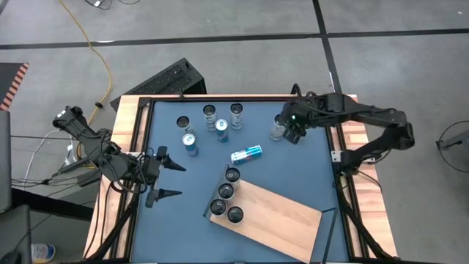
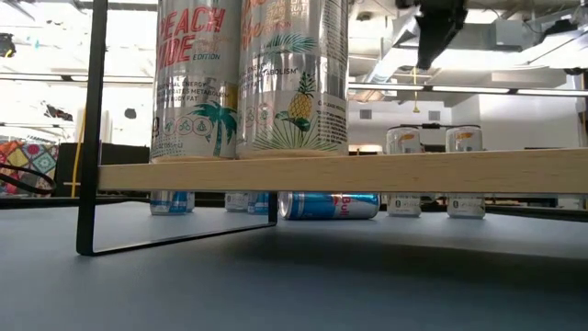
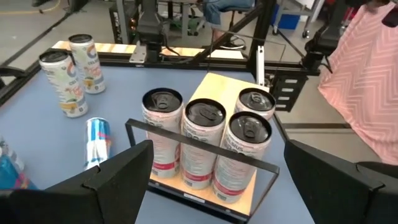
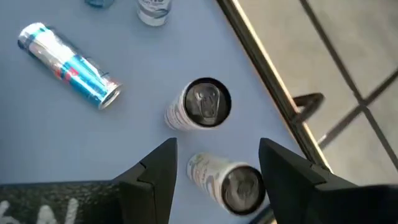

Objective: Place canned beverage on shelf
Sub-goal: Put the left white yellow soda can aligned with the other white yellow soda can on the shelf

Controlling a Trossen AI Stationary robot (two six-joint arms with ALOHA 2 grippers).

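Note:
The shelf [image 1: 278, 216] is a light-wood board on a dark frame at the table's near middle, with several silver cans [image 1: 226, 192] standing on its left end. My right gripper [image 1: 292, 130] is open at the far right, pointing down over two upright white cans. In the right wrist view its fingers [image 4: 158, 177] stand on either side of the nearer can [image 4: 239, 185]; the other can [image 4: 204, 104] stands just beyond. I see no touch. A blue can [image 1: 246, 154] lies on its side mid-table. My left gripper [image 1: 167, 178] is open and empty at the left, facing the shelf [image 3: 219, 84].
Several more cans stand upright at the far middle of the table [image 1: 209, 112], [image 1: 236, 110], [image 1: 221, 128], [image 1: 190, 143], [image 1: 183, 122]. Wooden strips [image 1: 124, 132] edge the blue table. A person in a pink striped garment [image 3: 373, 74] stands beyond the table in the left wrist view.

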